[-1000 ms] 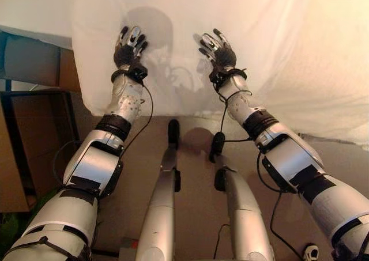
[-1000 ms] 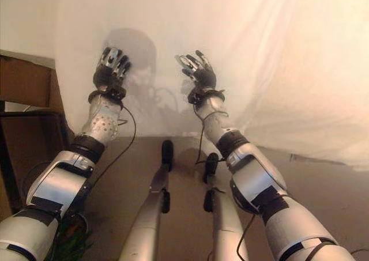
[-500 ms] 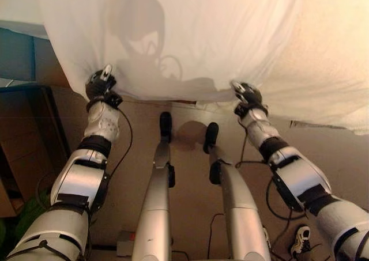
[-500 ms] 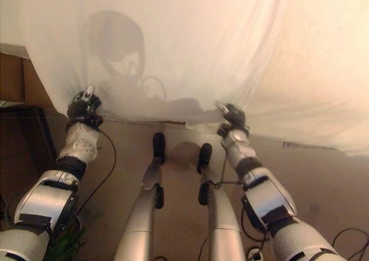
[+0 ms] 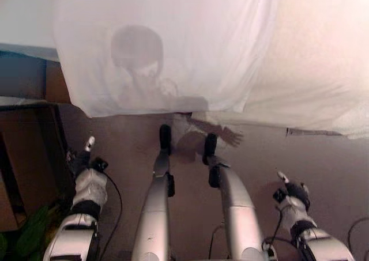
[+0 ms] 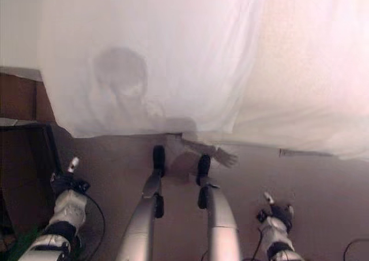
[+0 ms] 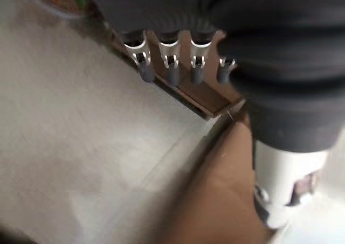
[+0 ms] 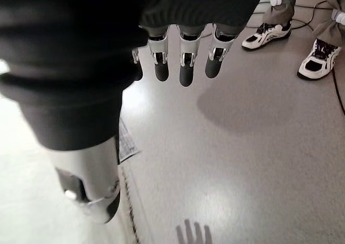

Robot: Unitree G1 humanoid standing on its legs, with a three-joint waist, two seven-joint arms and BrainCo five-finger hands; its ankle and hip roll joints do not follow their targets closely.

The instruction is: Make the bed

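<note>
A white sheet [image 5: 173, 53] covers the bed and hangs over its near edge, with its hem a little above the floor. My left hand [image 5: 81, 160] is low at the left, below the hem and clear of the sheet. Its fingers [image 7: 168, 71] hang straight over the floor and hold nothing. Low on the right, my right hand [image 5: 294, 192] is also well below the sheet. Its fingers [image 8: 183, 66] are straight and empty above the grey floor.
A dark frame with a brown wooden panel [image 5: 29, 140] stands at the left beside the bed. Something green [image 5: 26, 238] lies at the lower left. A person's white shoes [image 8: 267, 34] stand on the floor to my right.
Both hands have come off the sheet's hem and dropped to my sides. The sheet now hangs free over the bed's edge.
</note>
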